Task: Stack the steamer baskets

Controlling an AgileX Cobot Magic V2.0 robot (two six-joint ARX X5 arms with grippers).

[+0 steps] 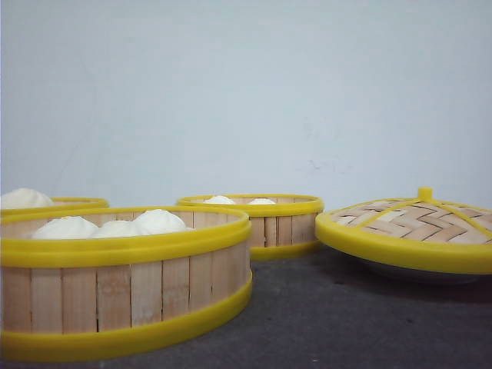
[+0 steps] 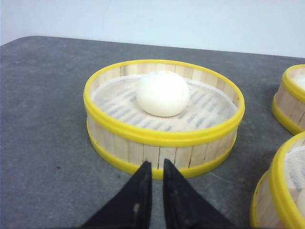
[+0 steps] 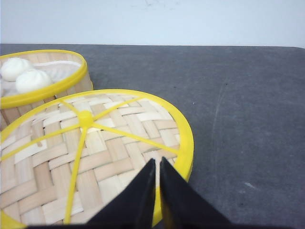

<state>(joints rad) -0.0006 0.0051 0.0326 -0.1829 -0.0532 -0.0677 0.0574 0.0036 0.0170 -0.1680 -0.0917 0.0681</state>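
My left claw (image 2: 154, 167) has its fingers nearly closed, holding nothing, hovering just in front of a basket (image 2: 164, 117) with one bun (image 2: 162, 93) inside. Two more baskets (image 2: 289, 98) sit off to one side of it, near each other. My right claw (image 3: 157, 164) is also pinched narrow and empty, poised over the rim of the lid (image 3: 90, 157); another basket (image 3: 40, 78) with two buns lies beyond the lid.

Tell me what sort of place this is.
Probably a lab tabletop staged as a dim sum kitchen: a bare dark grey table, a blank white wall, and yellow-rimmed bamboo-slat steamer baskets holding white buns.
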